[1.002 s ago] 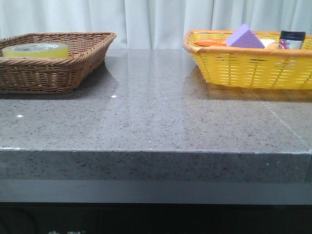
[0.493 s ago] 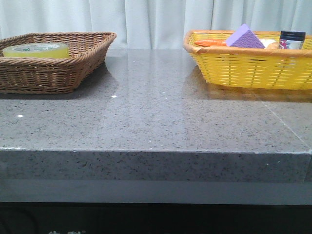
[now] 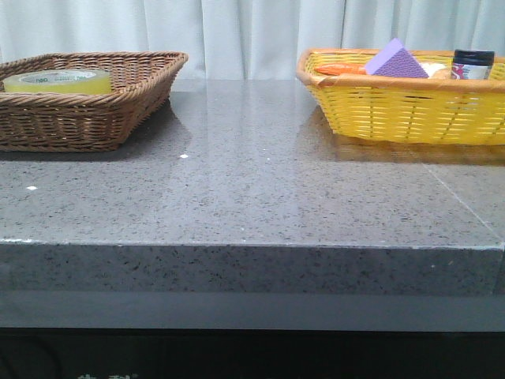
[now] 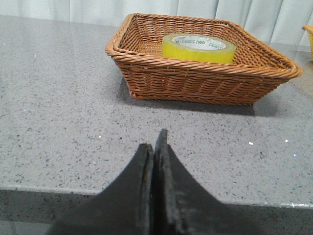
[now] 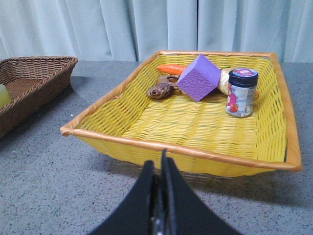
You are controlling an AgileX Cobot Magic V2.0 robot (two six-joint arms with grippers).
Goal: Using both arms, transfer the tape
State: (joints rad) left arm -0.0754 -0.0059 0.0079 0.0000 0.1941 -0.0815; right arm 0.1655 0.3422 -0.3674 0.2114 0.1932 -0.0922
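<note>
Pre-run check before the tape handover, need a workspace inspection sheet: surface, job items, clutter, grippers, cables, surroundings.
Surface: grey speckled stone table, a few white specks.
Job's things: tape lying flat in the brown wicker basket, untouched.
Clutter: yellow basket holding a purple sponge, a small jar, an orange carrot-like item and a brown toy.
Grippers: left gripper shut, empty, short of the brown basket; right gripper shut, empty, before the yellow basket.
Cables: nothing seen.
Surroundings: pale curtain behind.
</note>
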